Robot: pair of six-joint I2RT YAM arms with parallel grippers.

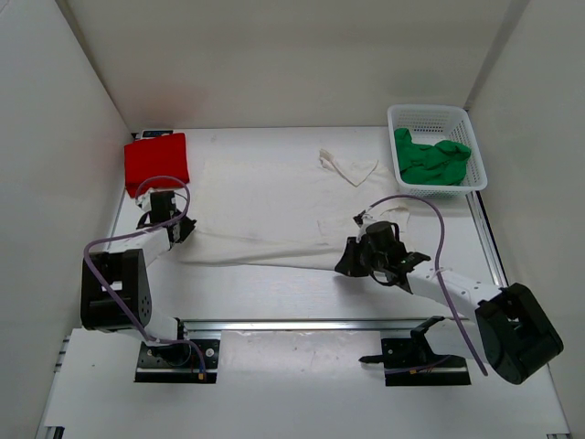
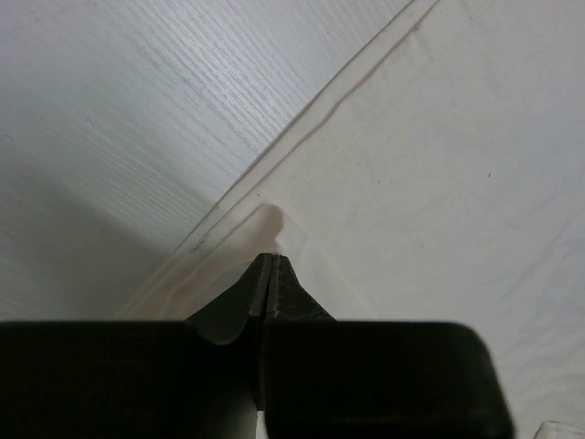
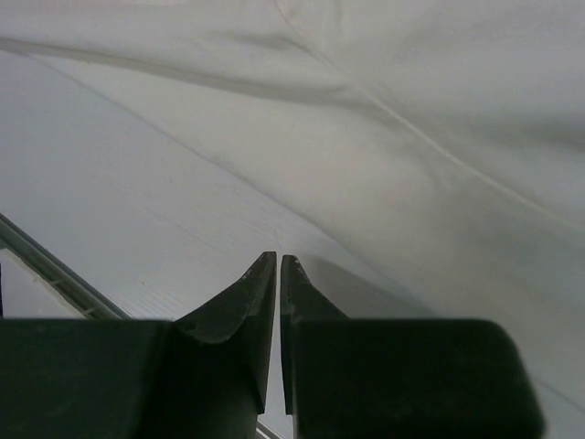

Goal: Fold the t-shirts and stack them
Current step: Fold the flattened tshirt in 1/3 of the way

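**From above:** A white t-shirt [image 1: 265, 206] lies spread flat in the middle of the table [image 1: 292, 285], one sleeve crumpled at its far right corner. A red t-shirt [image 1: 155, 161], folded, sits just off the white shirt's far left corner. A green t-shirt [image 1: 431, 161] is bunched in a white mesh basket [image 1: 430, 113] beyond the white shirt's far right corner. The left gripper [image 1: 174, 224] is at the white shirt's left edge; the right gripper [image 1: 347, 261] is at its near edge, toward the right.

**Left wrist:** The left gripper [image 2: 271, 261] has its fingers pressed together on the white t-shirt's [image 2: 439, 183] hem, a small pucker of cloth rising at the tips. Bare table [image 2: 137, 110] shows beside the hem.

**Right wrist:** The right gripper [image 3: 278, 265] has its fingers drawn almost together, only a thin slit between them, grasping nothing. It hangs over bare table [image 3: 137, 183], just short of the white t-shirt's [image 3: 439, 73] edge.
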